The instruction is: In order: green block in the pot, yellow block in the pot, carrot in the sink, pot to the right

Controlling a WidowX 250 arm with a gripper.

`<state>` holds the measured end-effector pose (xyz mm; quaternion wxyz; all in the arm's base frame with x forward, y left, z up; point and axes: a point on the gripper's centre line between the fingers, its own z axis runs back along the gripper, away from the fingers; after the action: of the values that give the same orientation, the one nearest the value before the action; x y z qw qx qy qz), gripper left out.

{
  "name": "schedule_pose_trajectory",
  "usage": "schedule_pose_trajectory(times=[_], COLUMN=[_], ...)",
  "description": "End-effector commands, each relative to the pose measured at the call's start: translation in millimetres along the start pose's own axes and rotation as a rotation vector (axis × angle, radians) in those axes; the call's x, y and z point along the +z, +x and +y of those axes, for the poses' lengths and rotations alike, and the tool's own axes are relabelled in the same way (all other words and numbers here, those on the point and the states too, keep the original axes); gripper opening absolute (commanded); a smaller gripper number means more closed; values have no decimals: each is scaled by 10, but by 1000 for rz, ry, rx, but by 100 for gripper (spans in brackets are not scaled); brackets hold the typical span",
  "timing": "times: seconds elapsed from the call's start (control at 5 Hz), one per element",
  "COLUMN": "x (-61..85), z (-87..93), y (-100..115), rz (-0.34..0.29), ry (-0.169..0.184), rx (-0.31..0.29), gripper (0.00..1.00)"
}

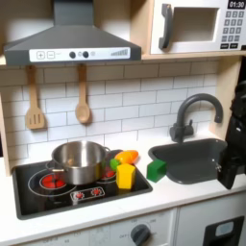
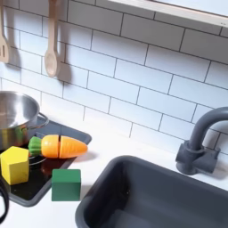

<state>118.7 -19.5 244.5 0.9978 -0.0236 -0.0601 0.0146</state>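
The green block [image 1: 156,171] is seen on the worktop between pot [image 1: 79,161] and sink [image 1: 197,154], left of the gripper [image 1: 232,165] in the first exterior view; the gripper's opening cannot be told.

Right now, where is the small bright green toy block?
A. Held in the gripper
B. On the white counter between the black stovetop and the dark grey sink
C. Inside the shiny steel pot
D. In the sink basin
B: the small bright green toy block sits on the white counter at the black stovetop's edge, just outside the dark grey sink's rim, apart from the shiny steel pot.
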Motion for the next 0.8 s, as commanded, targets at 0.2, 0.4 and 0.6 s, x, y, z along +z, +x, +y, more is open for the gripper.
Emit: schedule_pose_trajectory(times=[0.2,0.4,0.6], x=[-62,-131,-181], z=[141,237,251], y=[162,254,422], rz=[10,33,25], ry=[4,14,3], rx=[-8,-6,-11], gripper=[100,100,100])
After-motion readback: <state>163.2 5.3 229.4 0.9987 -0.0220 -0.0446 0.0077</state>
